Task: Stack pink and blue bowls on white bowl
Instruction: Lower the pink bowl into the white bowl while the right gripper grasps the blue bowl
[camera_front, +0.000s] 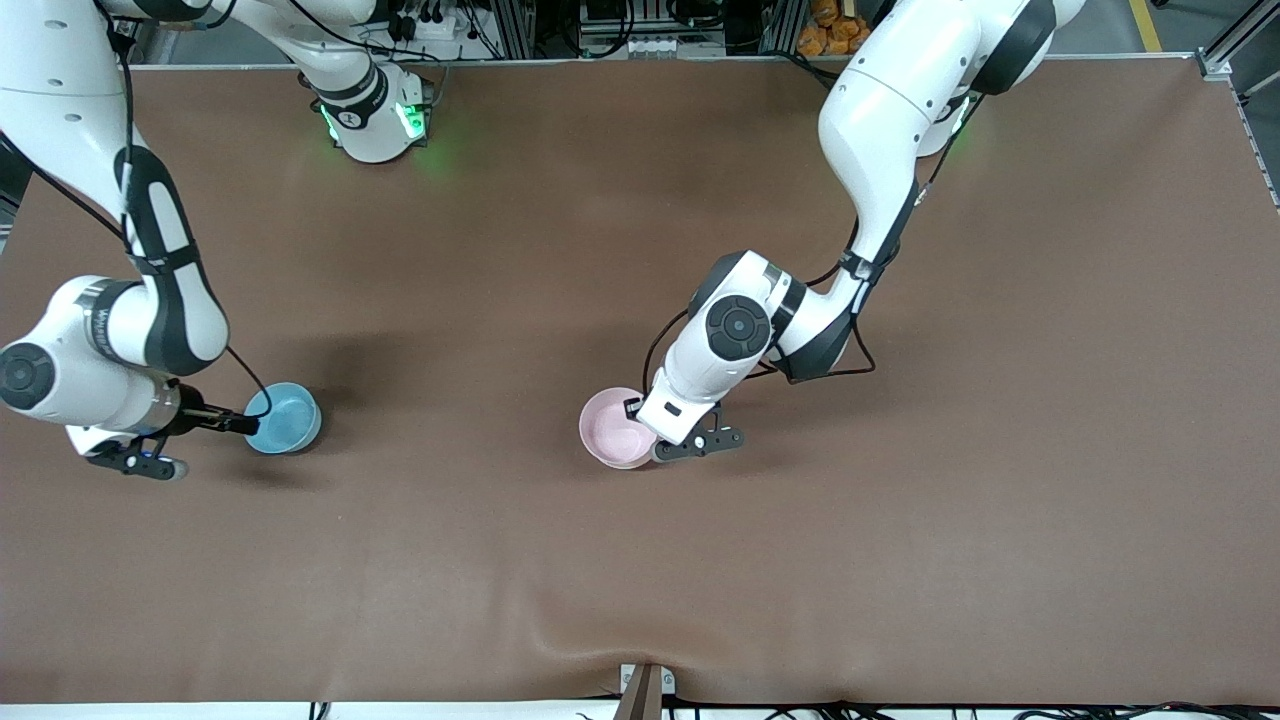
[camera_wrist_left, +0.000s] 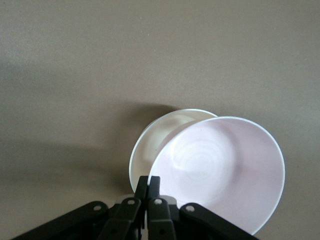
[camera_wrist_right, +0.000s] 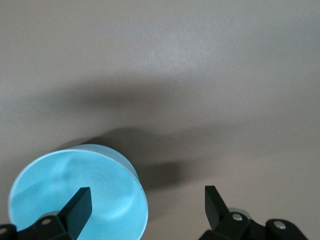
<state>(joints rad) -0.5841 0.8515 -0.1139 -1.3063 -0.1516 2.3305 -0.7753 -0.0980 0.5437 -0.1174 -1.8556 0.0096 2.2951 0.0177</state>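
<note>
Mid-frame, the left gripper (camera_wrist_left: 148, 192) pinches the pink bowl (camera_wrist_left: 225, 170) over the white bowl (camera_wrist_left: 150, 145) — unreleased; lower left, the right gripper (camera_wrist_right: 145, 202), spread, straddles the blue bowl (camera_front: 284, 417) — unstacked.

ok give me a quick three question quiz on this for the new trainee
1. True or false: the left tool is shut on the rim of the pink bowl.
2. Which bowl shows partly under the pink one? A white, B blue, C green
3. Fill in: the right tool is open, with one finger inside the ____ bowl.
Key: 1 true; 2 A, the white bowl; 3 blue, the blue bowl.
</note>
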